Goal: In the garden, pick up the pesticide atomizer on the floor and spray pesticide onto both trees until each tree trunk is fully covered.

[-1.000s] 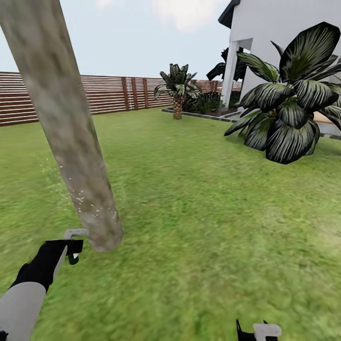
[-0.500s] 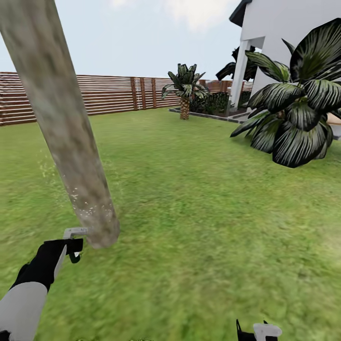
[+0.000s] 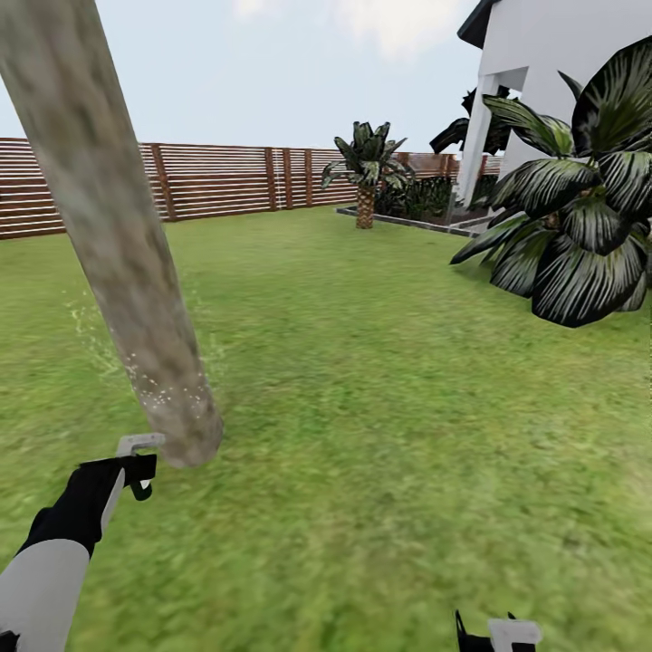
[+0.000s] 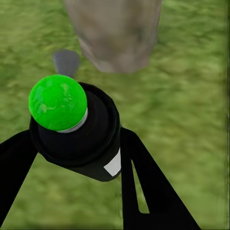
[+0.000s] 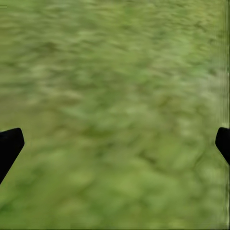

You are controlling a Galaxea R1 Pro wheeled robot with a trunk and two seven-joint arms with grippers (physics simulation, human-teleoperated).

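Grey-brown mottled tree trunk (image 3: 118, 244) leans across the left of the head view, white pesticide specks (image 3: 154, 385) dotting only its lower stretch near the base, a few hanging off to either side over the grass. Left gripper (image 3: 136, 466) sits low, just beside the trunk foot, clenched around the pesticide atomizer (image 4: 76, 132); in the left wrist view the dark bottle sits between the black fingers (image 4: 153, 191), white label patch facing out, and the ball on its top reads green, not red, with the trunk base straight ahead of it. Step in hand looks like spraying the first tree, early on: most of the bark above the speckled band is bare. Next move likely calls for raising the nozzle up the trunk and working round to the sides not facing the robot, keeping the bottle near but apart from the bark. Right gripper (image 3: 493, 634) hangs at the bottom edge of the head view, fingers spread wide and holding nothing over lawn (image 5: 115, 110). Room: open grass to the right and behind the trunk, wooden fence (image 3: 226, 181) well apart at the back, big dark-leaved plant (image 3: 580, 235) and white house wall (image 3: 561, 54) far right, small palm (image 3: 365, 177) by the fence. No second thick bare trunk in sight, so a drive will be needed later.
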